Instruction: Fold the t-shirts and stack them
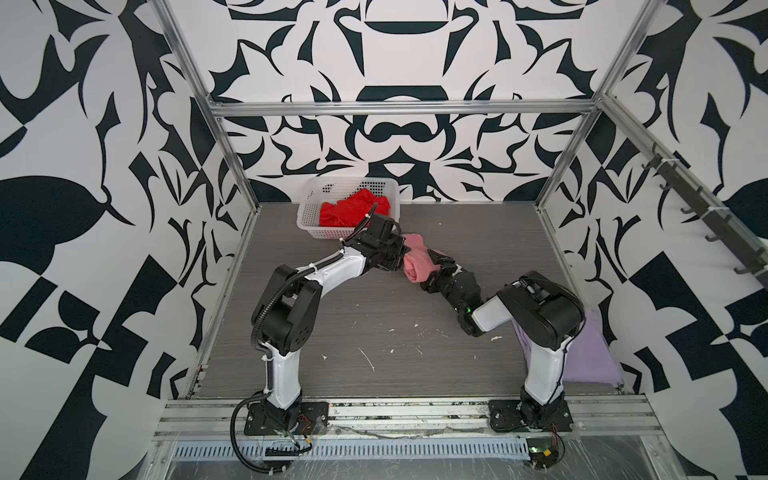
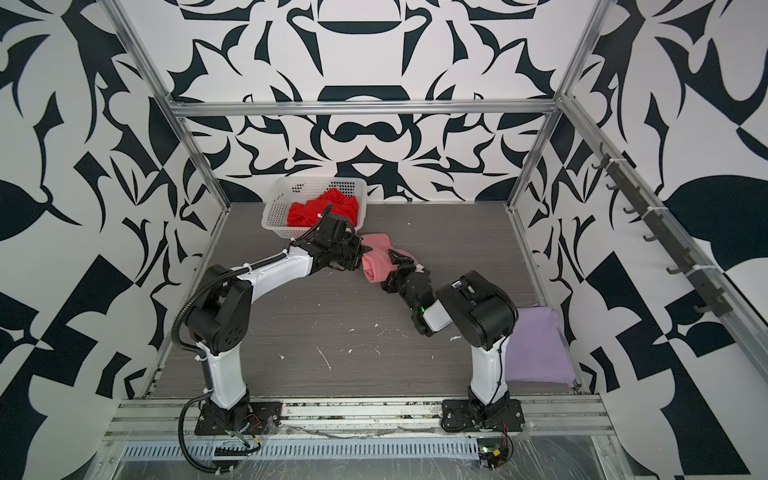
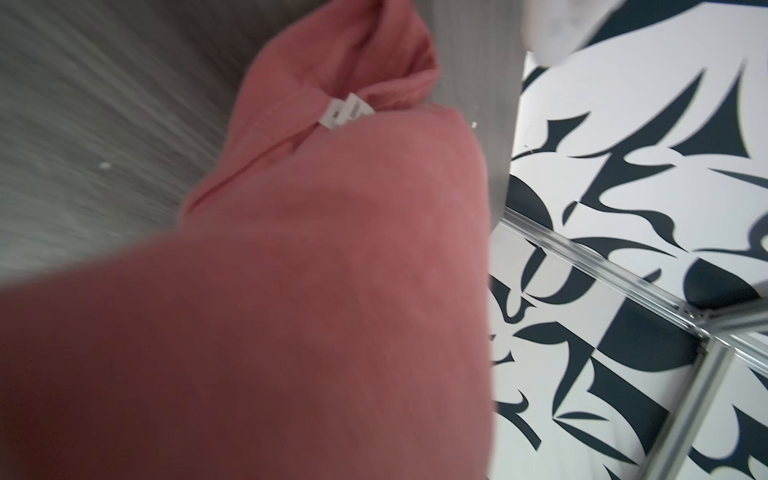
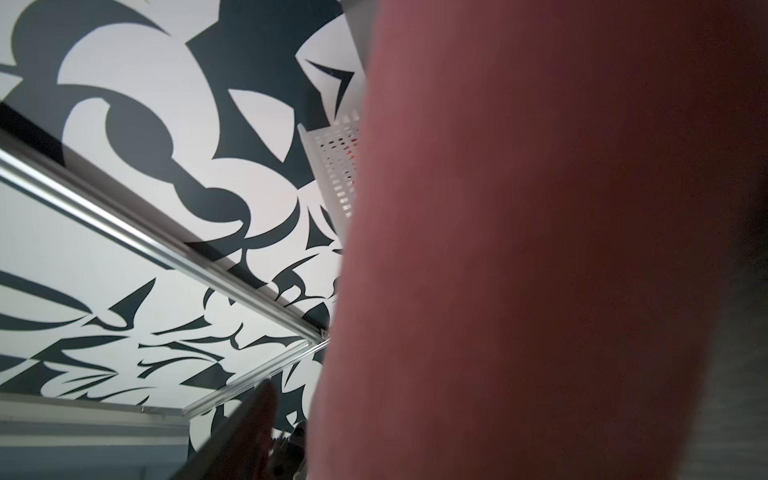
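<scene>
Over the grey table (image 1: 353, 324), left claw (image 1: 404, 251) pinches the pink t-shirt (image 1: 415, 266); right claw (image 1: 434, 259) against it, grip unclear

Pink shirt (image 1: 415, 262) bunched centre; red shirt (image 1: 345, 216) crumpled; lavender shirt (image 2: 536, 345) folded.

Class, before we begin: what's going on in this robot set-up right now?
Two robot arms are handling a pink t-shirt, bunched between them near the middle of the table. The left gripper is clamped on one side of it. The right gripper is at the other side, its grip unclear. A red t-shirt lies crumpled in the white basket at the back, and a lavender t-shirt lies folded at the front right.
</scene>
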